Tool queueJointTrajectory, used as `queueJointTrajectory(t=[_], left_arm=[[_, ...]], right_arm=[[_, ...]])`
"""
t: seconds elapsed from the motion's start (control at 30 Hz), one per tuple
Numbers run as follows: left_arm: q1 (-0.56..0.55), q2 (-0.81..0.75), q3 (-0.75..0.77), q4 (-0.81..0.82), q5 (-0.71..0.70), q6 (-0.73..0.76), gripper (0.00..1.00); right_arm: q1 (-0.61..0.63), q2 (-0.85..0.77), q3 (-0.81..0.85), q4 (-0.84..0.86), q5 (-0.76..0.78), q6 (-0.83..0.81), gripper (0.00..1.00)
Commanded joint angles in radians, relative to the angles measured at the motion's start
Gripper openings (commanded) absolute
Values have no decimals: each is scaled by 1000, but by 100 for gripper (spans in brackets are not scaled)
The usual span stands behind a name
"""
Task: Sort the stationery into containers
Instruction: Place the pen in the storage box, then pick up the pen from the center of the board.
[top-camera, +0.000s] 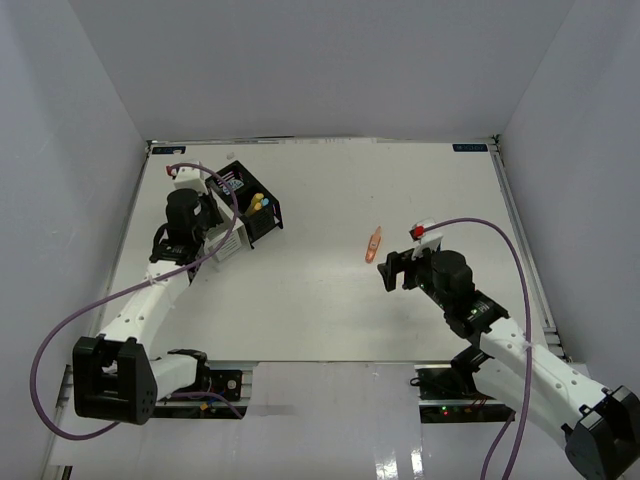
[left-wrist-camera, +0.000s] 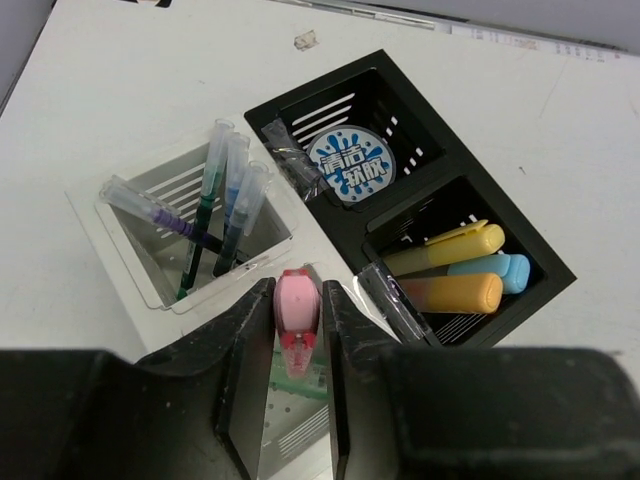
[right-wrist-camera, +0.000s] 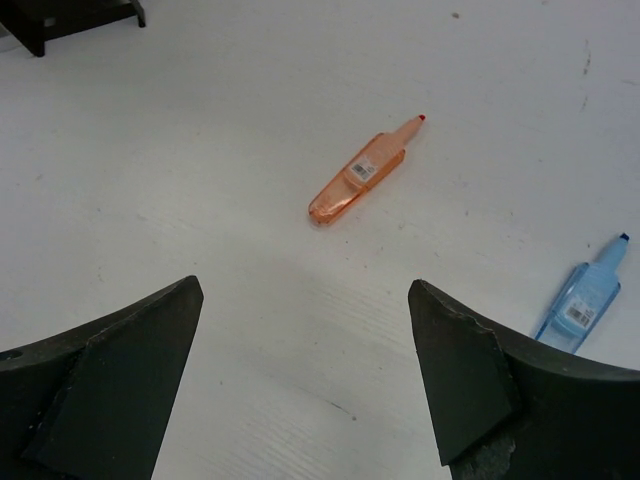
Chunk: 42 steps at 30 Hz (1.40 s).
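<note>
My left gripper (left-wrist-camera: 297, 288) is shut on a pink highlighter (left-wrist-camera: 297, 308) and holds it over the near white compartment (left-wrist-camera: 290, 430), where a green highlighter (left-wrist-camera: 300, 388) lies. The other white compartment (left-wrist-camera: 120, 235) holds several thin pens (left-wrist-camera: 215, 200). One black compartment (left-wrist-camera: 400, 100) holds the round blue-white tub (left-wrist-camera: 350, 166); the other (left-wrist-camera: 535, 265) holds yellow, blue and orange highlighters. My right gripper (right-wrist-camera: 305, 300) is open and empty over the table. An orange highlighter (right-wrist-camera: 360, 180) lies just beyond it, and a blue highlighter (right-wrist-camera: 580, 300) lies to its right.
The organiser cluster (top-camera: 245, 205) stands at the far left of the white table, with my left arm over it. The orange highlighter (top-camera: 373, 245) lies mid-table, just ahead of my right gripper (top-camera: 398, 268). White walls enclose the table on three sides.
</note>
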<state>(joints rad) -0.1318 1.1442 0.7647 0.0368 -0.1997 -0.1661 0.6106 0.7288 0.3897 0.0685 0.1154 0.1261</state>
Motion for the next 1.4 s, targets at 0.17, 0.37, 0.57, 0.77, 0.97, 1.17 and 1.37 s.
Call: queueJointTrajectory(t=[0.17,0.37,0.57,0.77,0.97,1.17,1.37], left_arm=[[11,-1,39,-23,2,-18,53],[9,-18,76,-90,43,-23,72],[9,-80,87,-106,108,-36,81],[9,-126,88,-101,178,-58,82],[9,-149,91,-100,198,-58,83],[9,-162,94,-100,235,-59,84],[11,-164,97,-101,270,-64,84]], right_arm=[[-18,29,31,-97,266,130,94],[-101,96,70,-164,323,181,95],[-239,190,92,-193,323,208,96],[-316,343,171,-185,302,198,97],[-348,532,274,-173,303,190,100],[-356,662,345,-174,299,190,92],[-365,738,350,-171,293,195,88]])
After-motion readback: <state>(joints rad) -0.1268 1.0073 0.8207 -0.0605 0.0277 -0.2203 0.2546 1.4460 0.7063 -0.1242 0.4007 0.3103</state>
